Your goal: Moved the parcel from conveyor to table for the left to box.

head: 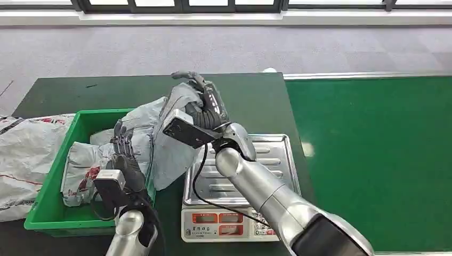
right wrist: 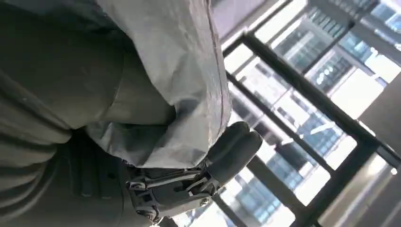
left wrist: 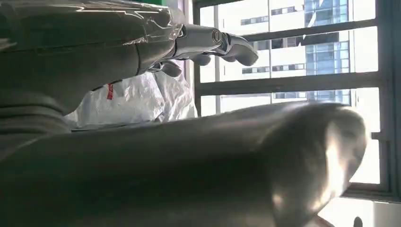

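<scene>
My right hand [head: 207, 106] grips a grey plastic parcel [head: 173, 154] by its top end and holds it tilted above the right rim of the green box [head: 80, 221], beside the scale. In the right wrist view the parcel [right wrist: 156, 71] lies across the palm with the fingers [right wrist: 231, 151] curled round its edge. My left hand [head: 123, 157] stands inside the box with its fingers pointing up and spread, close against the parcel's left side. The left wrist view shows those fingers [left wrist: 213, 40] extended under crinkled grey film [left wrist: 94, 19], with nothing pinched.
Other grey-white parcels [head: 80, 165] lie in the box, and larger white bags [head: 26, 154] lie on the dark table to its left. A silver weighing scale [head: 240, 213] sits right of the box. The green conveyor [head: 373, 160] runs along the right.
</scene>
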Tool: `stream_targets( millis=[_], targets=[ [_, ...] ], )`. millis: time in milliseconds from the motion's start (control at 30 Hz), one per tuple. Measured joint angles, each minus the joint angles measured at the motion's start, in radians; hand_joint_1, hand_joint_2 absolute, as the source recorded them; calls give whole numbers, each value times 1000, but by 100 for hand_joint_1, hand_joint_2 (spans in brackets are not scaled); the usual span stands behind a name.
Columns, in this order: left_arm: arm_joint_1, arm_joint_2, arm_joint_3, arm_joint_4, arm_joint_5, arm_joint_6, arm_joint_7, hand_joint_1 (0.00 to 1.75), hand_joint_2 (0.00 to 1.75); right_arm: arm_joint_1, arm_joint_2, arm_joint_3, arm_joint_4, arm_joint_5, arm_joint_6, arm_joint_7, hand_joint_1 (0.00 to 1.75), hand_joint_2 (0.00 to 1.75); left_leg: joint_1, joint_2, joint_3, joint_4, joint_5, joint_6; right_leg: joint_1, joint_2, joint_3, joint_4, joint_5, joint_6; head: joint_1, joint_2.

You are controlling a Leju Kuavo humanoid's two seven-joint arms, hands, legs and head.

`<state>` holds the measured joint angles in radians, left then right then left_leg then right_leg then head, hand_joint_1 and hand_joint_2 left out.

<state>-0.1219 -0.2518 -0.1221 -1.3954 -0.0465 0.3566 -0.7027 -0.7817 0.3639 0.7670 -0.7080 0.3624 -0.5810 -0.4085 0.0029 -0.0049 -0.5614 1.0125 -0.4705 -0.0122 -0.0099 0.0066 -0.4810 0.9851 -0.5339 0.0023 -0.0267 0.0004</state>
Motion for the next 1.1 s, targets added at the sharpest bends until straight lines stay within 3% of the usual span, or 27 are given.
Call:
stream_targets(
  millis=[267,467,567,767,1100],
  targets=[
    [83,10,-15,-93,-41,75,0,0,0,97,-24,63,87,60,37,67,0,175,0,0,0,0,0,0,0,0,-1,0,-1,-1,0,0],
    [159,15,-16,-161,-84,80,0,0,0,235,-119,-60,11,273,45,151,0,175,-1,-1,0,0,0,0,-1,-2,0,-2,0,0,0,0],
    [179,15,-17,-188,-114,78,11,0,0,341,-153,-155,-110,390,49,195,0,175,0,-2,0,1,0,0,-1,-2,0,-2,0,0,0,0],
    [198,15,-17,-222,-135,77,44,0,0,659,-215,-339,-520,531,67,230,0,175,-1,-5,-3,1,-2,1,0,-5,-1,-3,-1,0,0,0],
    [198,18,-17,-226,-115,21,29,0,0,889,-232,-426,-881,637,-8,233,0,175,0,-3,-2,0,-2,1,0,-3,-2,-2,-1,0,0,0]
  ],
)
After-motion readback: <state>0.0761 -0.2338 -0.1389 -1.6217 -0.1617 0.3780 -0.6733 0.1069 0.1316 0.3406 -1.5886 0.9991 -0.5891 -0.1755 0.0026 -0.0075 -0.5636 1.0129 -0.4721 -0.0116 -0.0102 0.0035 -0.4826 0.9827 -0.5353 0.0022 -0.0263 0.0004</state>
